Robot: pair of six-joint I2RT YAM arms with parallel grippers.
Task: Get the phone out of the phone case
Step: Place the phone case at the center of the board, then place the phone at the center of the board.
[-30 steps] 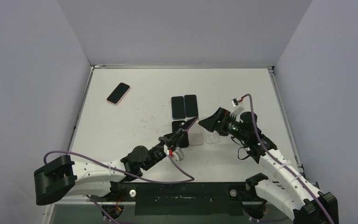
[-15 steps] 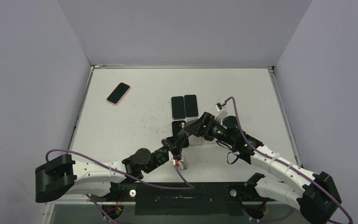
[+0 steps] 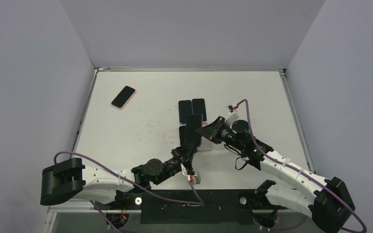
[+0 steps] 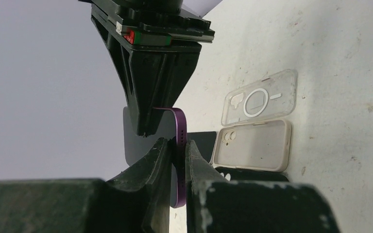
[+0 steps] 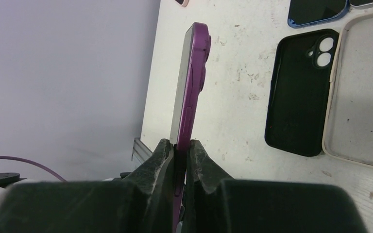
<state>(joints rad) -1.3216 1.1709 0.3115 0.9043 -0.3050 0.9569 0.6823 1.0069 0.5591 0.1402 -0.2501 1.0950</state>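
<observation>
The left gripper (image 3: 188,153) pinches the lower end of the purple phone (image 3: 193,129), raised edge-on above the tabletop (image 3: 141,131), the right gripper (image 3: 205,132) is clamped on its right long edge, and a beige case (image 4: 252,145) and a clear case (image 4: 260,97) lie side by side below

Left gripper (image 4: 177,145) pinching purple phone (image 4: 180,124) edge-on, right gripper (image 4: 148,130) clamped on it from the right. On table (image 4: 349,73): clear case (image 4: 260,97), beige case (image 4: 255,145) right beside it, black case (image 4: 252,174) peeking out.
</observation>
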